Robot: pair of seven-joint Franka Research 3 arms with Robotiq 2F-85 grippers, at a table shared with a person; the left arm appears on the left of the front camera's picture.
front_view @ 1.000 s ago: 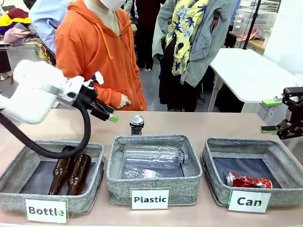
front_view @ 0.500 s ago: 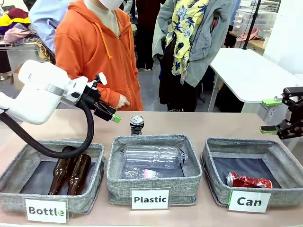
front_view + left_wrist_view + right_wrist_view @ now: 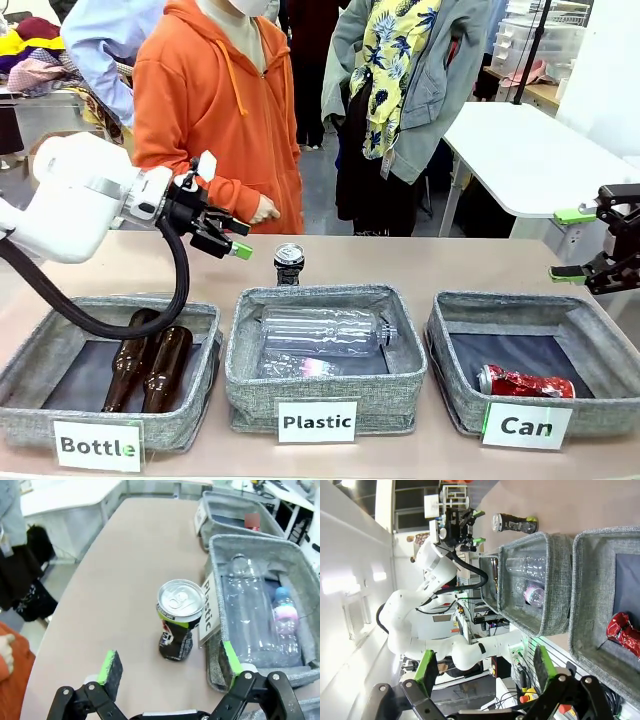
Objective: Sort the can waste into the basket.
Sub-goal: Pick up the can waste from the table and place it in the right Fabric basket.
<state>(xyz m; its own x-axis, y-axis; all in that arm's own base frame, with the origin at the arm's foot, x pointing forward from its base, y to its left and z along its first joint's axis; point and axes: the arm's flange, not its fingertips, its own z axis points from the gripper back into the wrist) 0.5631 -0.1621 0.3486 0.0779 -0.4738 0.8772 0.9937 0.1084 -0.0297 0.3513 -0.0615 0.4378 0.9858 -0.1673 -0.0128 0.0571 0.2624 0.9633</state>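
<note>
A black can [image 3: 289, 264] with a silver top stands upright on the table behind the middle basket. My left gripper [image 3: 233, 239] hangs open just left of it and above the table. In the left wrist view the black can [image 3: 179, 619] stands ahead of the open left gripper [image 3: 170, 663], beside the "Plastic" label. A crushed red can [image 3: 525, 382] lies in the grey "Can" basket [image 3: 455, 345] at the right. My right gripper [image 3: 570, 243] is open and holds nothing, above that basket's far right corner. The right wrist view shows the red can [image 3: 624, 632] in the basket [image 3: 585, 605] beyond the open right gripper [image 3: 485, 664].
The "Plastic" basket [image 3: 325, 296] in the middle holds clear bottles. The "Bottle" basket [image 3: 40, 345] at the left holds two brown glass bottles. A person in an orange hoodie [image 3: 215, 110] stands at the far edge, with one hand [image 3: 263, 211] near the table behind the black can.
My left arm has barely moved, and its gripper stays just left of the black can. The right arm has not moved.
</note>
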